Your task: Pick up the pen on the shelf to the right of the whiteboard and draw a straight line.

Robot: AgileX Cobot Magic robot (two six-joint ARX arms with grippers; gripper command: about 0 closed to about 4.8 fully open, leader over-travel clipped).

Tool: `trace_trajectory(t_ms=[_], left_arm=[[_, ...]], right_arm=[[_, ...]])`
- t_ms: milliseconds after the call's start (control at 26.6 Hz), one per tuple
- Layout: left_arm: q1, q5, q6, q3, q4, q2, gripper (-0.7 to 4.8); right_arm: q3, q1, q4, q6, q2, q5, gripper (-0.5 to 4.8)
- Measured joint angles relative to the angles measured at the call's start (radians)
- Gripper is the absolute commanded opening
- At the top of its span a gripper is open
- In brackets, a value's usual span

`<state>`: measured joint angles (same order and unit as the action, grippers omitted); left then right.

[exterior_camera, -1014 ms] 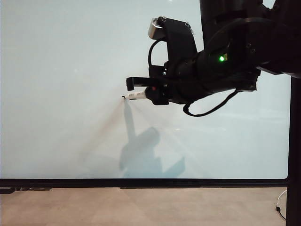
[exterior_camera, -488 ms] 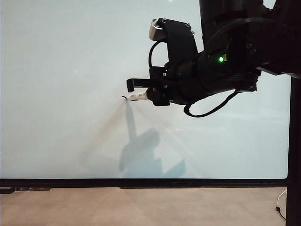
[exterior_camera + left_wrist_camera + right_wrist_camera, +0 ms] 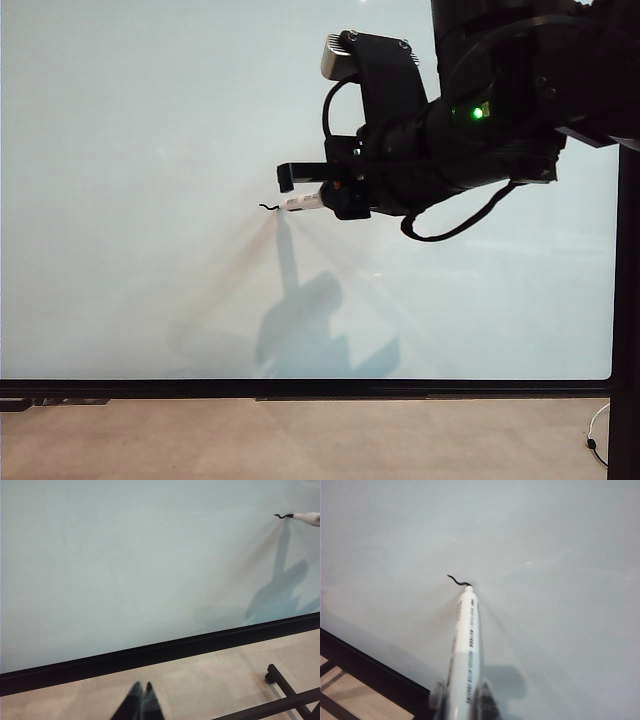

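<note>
The whiteboard [image 3: 130,200] fills most of the exterior view. My right gripper [image 3: 322,198] reaches in from the right at mid-height, shut on the white pen [image 3: 300,203], whose dark tip touches the board. A short wavy black line [image 3: 268,208] trails left of the tip. In the right wrist view the pen [image 3: 466,645] runs from the gripper [image 3: 462,695] to the board [image 3: 545,540], its tip at the end of the line [image 3: 457,580]. My left gripper [image 3: 141,687] is shut and empty, low in front of the board [image 3: 125,570]; the pen [image 3: 307,518] and line [image 3: 283,515] show far off.
A black frame [image 3: 300,388] borders the board's lower edge, with a black post [image 3: 627,300] on its right side. Light wooden floor lies below. Black stand bars [image 3: 280,695] cross the floor, and a cable [image 3: 595,440] lies at the lower right.
My right gripper has slid a little to the right with the pen on the board, and a short black stroke has appeared behind the tip.
</note>
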<state>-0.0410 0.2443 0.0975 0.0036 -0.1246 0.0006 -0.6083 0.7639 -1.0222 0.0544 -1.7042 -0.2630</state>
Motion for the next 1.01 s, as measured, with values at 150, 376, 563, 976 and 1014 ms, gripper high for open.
trace_trajectory(t_ms=[150, 376, 563, 976, 1014], left_arm=[[0.0, 0.0, 0.0, 0.0, 0.0, 0.0, -0.05], [0.0, 0.0, 0.0, 0.0, 0.0, 0.0, -0.05], [0.0, 0.0, 0.0, 0.0, -0.007, 0.0, -0.05], [0.0, 0.0, 0.0, 0.0, -0.007, 0.0, -0.05], [0.0, 0.0, 0.0, 0.0, -0.007, 0.0, -0.05]], right_arm=[[0.014, 0.0, -0.009, 0.0, 0.0, -0.011, -0.05], [0.032, -0.002, -0.011, 0.0, 0.015, -0.027, -0.05], [0.06, -0.004, -0.019, 0.0, 0.038, -0.052, -0.05], [0.09, -0.005, -0.031, 0.008, 0.049, -0.106, -0.05], [0.09, -0.005, -0.032, 0.015, 0.05, -0.111, -0.05]])
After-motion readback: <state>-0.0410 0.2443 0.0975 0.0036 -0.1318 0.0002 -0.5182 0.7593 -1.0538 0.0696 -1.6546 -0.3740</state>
